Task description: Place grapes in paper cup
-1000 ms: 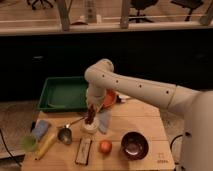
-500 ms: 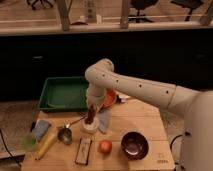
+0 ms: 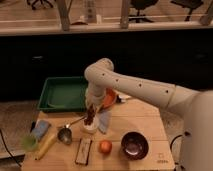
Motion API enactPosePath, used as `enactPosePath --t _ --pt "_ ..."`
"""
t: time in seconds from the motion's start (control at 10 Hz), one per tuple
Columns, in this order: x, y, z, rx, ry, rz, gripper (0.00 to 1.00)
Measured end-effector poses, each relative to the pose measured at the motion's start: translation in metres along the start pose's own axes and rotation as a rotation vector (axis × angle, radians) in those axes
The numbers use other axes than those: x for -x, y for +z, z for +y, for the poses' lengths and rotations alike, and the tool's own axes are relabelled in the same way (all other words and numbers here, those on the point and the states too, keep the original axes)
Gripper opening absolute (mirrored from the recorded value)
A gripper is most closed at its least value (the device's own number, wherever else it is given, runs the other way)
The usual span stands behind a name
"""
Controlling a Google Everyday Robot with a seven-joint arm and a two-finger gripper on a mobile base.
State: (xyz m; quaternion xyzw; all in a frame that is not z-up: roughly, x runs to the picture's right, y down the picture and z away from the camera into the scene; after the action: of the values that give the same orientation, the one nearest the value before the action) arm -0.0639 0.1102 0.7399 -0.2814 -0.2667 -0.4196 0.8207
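Note:
The white paper cup (image 3: 90, 128) stands upright on the wooden table (image 3: 145, 125), left of its middle. Directly above it my gripper (image 3: 90, 120) points straight down from the white arm. It is shut on the grapes (image 3: 89, 116), a dark purplish-brown bunch that hangs at the cup's mouth. Whether the bunch touches the cup's rim I cannot tell.
A green tray (image 3: 62, 93) lies at the back left, with an orange dish (image 3: 109, 98) beside it. A metal cup with a long handle (image 3: 65, 134), a round orange fruit (image 3: 105, 146), a dark bowl (image 3: 134, 145), a dark bar (image 3: 83, 151), a pale green cup (image 3: 30, 142) and a blue cloth (image 3: 104, 120) surround the paper cup.

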Motion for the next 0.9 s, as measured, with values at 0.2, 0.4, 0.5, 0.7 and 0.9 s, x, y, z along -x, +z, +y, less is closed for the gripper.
enactPosePath --t 0.2,0.4,0.5,0.7,0.9 --pt "0.009 0.000 0.000 0.010 -0.035 -0.015 0.00" --pt "0.018 0.000 0.002 0.022 -0.064 -0.026 0.00" --pt "0.022 0.001 0.003 0.028 -0.074 -0.031 0.00" --pt "0.029 0.003 0.004 0.039 -0.085 -0.041 0.00" --pt "0.031 0.005 0.006 0.048 -0.085 -0.052 0.08"
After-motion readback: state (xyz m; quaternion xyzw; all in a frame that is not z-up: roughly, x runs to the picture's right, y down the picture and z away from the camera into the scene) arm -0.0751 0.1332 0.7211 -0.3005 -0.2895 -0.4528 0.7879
